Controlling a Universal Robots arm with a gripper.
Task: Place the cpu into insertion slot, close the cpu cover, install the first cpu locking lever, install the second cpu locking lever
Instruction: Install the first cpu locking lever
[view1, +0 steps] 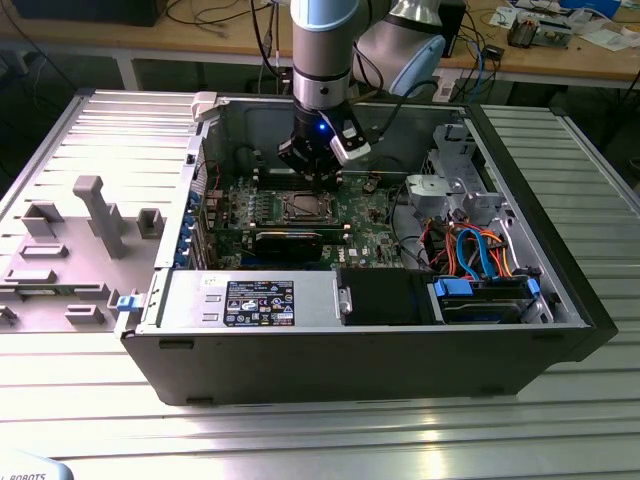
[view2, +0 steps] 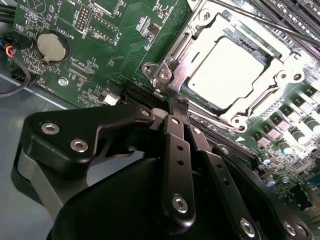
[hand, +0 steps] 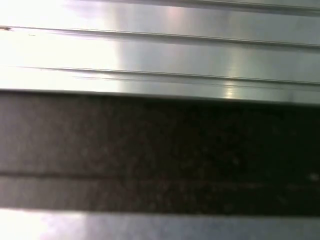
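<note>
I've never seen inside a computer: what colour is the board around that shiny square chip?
Green, on the circuit board around the cpu, best in the second wrist view.

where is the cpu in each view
Exterior view: the cpu lies mid-board inside the open case, just below the gripper.
Second wrist view: the cpu sits bright under the cpu cover, beyond the gripper.
First wrist view: not in it.
Shared landmark: the gripper.

A ribbed metal table (view1: 330, 440) carried an open computer case (view1: 370, 355); a grey fixture tray (view1: 70, 250) lay beside it, toward the exterior view's left.
</note>
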